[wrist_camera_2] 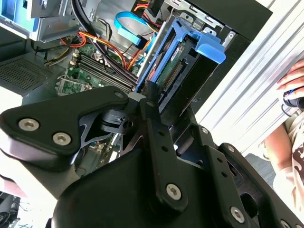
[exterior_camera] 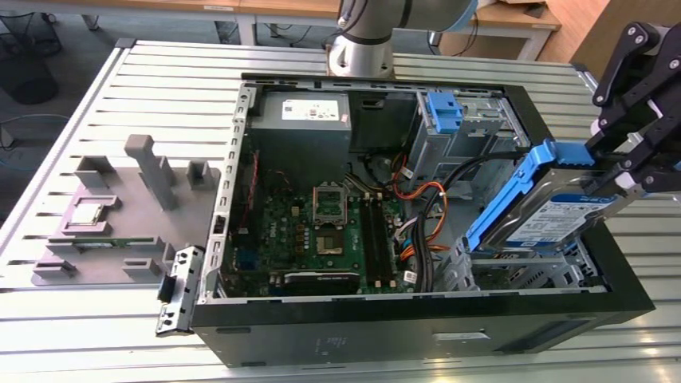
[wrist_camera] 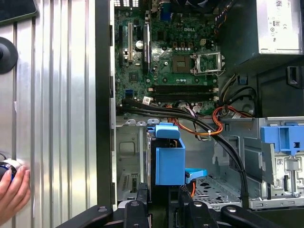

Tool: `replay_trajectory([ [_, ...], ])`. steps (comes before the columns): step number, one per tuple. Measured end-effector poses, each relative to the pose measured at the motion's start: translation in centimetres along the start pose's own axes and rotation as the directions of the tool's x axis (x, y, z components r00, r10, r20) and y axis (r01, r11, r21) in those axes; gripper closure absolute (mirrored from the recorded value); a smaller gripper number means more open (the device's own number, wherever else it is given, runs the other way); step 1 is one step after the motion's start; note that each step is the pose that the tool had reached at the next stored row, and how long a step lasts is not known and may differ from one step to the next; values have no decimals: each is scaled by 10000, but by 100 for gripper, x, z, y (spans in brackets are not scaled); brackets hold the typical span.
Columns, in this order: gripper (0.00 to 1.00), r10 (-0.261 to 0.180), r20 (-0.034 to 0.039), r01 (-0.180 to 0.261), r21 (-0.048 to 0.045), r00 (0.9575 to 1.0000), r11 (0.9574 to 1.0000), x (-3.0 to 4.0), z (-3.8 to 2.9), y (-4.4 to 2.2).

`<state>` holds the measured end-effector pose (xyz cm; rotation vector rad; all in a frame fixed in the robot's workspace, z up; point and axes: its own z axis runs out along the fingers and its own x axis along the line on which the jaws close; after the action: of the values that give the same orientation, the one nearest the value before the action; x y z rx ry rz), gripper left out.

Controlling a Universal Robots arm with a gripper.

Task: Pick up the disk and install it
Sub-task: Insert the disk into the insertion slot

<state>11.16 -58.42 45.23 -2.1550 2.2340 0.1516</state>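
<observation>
While our pincer [exterior_camera: 623,171] clenched the disk [exterior_camera: 553,215], tilted over the drive cage [exterior_camera: 527,275], we reckoned it needed squaring up.

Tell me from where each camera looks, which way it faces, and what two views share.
Exterior view: off the arm, looking down into the open black computer case; the grey arm and black gripper show.
Second wrist view: on the wrist, looking along the gripper's links at the silver disk in its blue plastic carrier.
First wrist view: on the wrist, looking down into the case; gripper links show.
Shared: both wrist views show the disk and a person's hand.
</observation>
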Motion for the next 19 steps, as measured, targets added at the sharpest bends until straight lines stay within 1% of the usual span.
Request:
replay_trajectory([
  [13, 65, -94, -4, 94, 3, 10000, 10000, 1, 7, 8],
  [19, 65, -136, -4, 136, 0, 9999, 9999, 4, 25, 7],
])
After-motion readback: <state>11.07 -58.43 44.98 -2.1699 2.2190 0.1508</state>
